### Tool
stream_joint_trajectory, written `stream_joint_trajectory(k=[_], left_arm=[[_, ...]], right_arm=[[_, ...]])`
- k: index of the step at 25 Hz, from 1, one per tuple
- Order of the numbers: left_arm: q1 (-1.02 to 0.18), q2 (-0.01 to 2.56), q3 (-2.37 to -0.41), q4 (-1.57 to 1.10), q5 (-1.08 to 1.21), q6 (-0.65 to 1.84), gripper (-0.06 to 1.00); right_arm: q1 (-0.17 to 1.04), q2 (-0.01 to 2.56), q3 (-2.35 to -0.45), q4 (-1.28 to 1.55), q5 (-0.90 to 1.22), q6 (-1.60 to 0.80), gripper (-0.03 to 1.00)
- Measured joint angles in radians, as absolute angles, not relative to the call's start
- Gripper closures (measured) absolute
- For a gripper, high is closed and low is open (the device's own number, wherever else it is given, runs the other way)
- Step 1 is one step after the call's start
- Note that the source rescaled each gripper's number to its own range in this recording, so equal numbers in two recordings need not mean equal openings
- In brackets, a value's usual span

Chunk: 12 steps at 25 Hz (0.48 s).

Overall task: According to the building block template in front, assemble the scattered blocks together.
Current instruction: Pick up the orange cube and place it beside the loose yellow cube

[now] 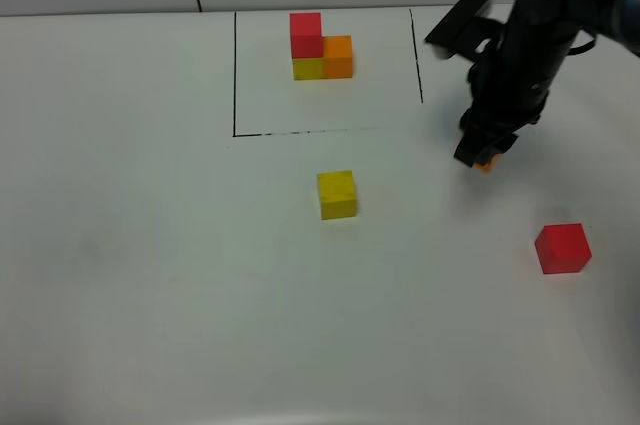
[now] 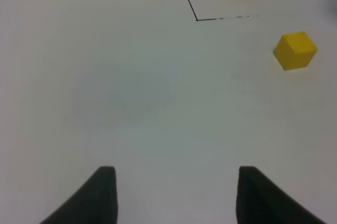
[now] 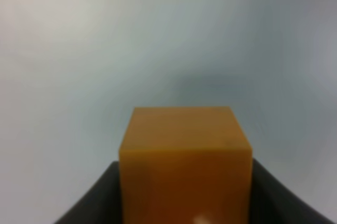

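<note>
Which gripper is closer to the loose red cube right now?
Right. The right gripper, holding the orange cube, hangs farther back on the table than the red cube. The left gripper is outside the overhead view, and its wrist view shows no red cube.

I log template (image 1: pixel 320 55) back centre, middle cube (image 1: pixel 337 194) before it, gripped cube (image 3: pixel 184 161) right of both, last cube (image 1: pixel 563 248) front-right.

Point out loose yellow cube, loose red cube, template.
yellow cube (image 1: pixel 337 195): high view, its middle.
red cube (image 1: pixel 563 248): high view, its middle.
template (image 1: pixel 312 47): high view, red top cube's front.
</note>
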<state>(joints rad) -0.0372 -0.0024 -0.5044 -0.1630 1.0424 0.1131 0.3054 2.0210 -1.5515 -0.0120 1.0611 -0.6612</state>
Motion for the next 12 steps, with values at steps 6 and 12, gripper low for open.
stream_joint_trajectory(k=[6,12], left_arm=[[-0.037,-0.002,-0.504,-0.163,1.042,0.113,0.82],[-0.037,-0.002,-0.504,-0.163,1.042,0.113,0.82]], right_arm=[[0.482,2.024,-1.548,-0.047,1.061,-0.831,0.96],[0.516,2.085,-1.557,-0.061,1.058,-0.965,0.96]])
